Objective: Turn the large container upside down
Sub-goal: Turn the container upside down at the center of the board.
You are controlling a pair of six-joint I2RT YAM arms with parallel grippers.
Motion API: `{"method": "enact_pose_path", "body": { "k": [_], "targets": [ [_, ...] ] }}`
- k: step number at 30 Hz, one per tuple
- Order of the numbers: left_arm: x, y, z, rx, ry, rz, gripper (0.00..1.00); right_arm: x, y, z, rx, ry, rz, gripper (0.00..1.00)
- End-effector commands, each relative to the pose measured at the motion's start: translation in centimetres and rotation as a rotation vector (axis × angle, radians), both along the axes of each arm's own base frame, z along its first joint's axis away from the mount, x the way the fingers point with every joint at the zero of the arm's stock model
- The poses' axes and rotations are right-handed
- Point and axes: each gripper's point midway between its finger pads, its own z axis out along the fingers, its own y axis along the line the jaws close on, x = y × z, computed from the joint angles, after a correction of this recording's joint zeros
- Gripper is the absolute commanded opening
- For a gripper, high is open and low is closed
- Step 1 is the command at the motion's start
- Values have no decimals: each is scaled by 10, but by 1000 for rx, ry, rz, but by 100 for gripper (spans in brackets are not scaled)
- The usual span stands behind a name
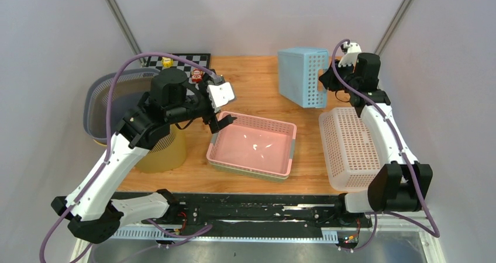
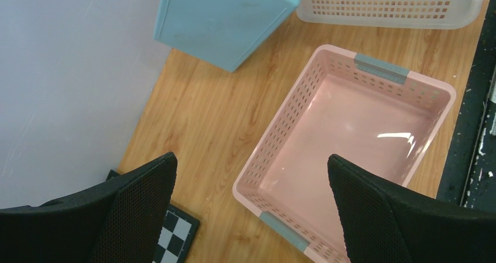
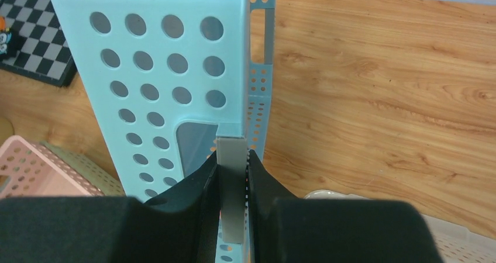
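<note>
From above, the right gripper (image 1: 323, 83) is seen clamped on the rim of the blue bin (image 1: 299, 76). The bin is held tipped on its side at the far right of the table (image 1: 257, 79), with its solid base turned left. The left gripper (image 1: 222, 114) is spread and holds nothing, over the far left corner of the pink basket (image 1: 289, 152). A white basket (image 1: 348, 149) lies upturned at the near right.

In the left wrist view, the left gripper (image 2: 250, 158) is shown wide apart above the pink basket (image 2: 281, 123), with the bin (image 2: 228, 17) well apart beyond it.

In the right wrist view, the right gripper (image 3: 233, 163) is closed on the bin's (image 3: 158, 70) thin grey rim strip, beside the handle slot. The bin is judged light, thin-walled and smooth. Some flex and swivelling in so narrow a pinch may be expected, so the stiffer rim is the sound place to hold. No brand, label or writing can be read.
</note>
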Motion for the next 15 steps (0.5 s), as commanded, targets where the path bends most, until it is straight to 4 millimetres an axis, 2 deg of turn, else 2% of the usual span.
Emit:
{"method": "enact_pose_path", "body": {
  "k": [1,6,15],
  "targets": [
    [3,0,-1,-6,1,6,100,14,-8,9,61,-30,-89,2],
    [5,-1,-5,1,3,6,100,16,-12,-12,-11,-2,-118,2],
    [8,-2,-15,22,14,6,100,14,-6,-79,-168,123,-109,2]
  ]
}}
